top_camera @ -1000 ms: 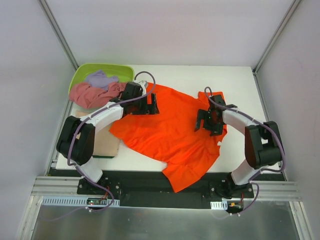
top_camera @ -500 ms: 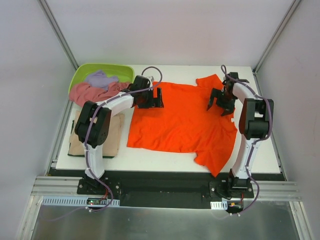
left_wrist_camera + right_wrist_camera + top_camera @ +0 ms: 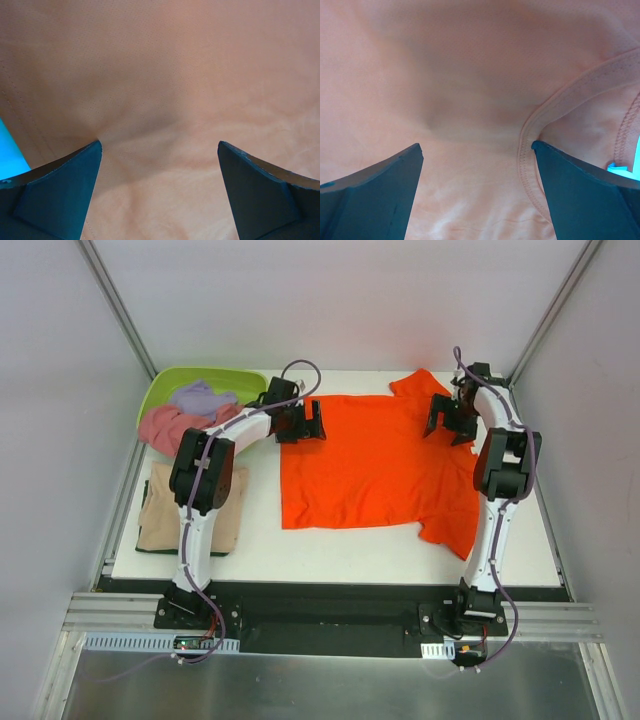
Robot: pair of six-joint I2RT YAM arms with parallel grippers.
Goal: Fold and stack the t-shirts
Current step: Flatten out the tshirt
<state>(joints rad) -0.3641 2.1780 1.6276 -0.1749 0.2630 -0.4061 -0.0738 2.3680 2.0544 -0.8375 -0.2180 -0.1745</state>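
A bright orange t-shirt (image 3: 380,465) lies spread flat on the table, its neck end toward the far right. My left gripper (image 3: 300,425) rests on its far left corner, open. My right gripper (image 3: 448,420) rests on the cloth near the far right sleeve, also open. In the left wrist view the left gripper (image 3: 159,145) has its jaws wide apart, with the orange t-shirt (image 3: 165,75) lying flat between them. The right gripper (image 3: 477,146) shows the same, with the collar seam (image 3: 527,150) by its right finger. A tan t-shirt (image 3: 195,505) lies folded at the left.
A lime-green tub (image 3: 165,390) stands at the far left corner. It holds a crumpled pink t-shirt (image 3: 175,428) and a lavender t-shirt (image 3: 200,397). Grey walls with metal posts close in the table on three sides.
Both arms have stretched toward the far side. The orange t-shirt has slid away and rightward with them, from a skewed, rumpled lie to a flat spread. The tan shirt now shows more.
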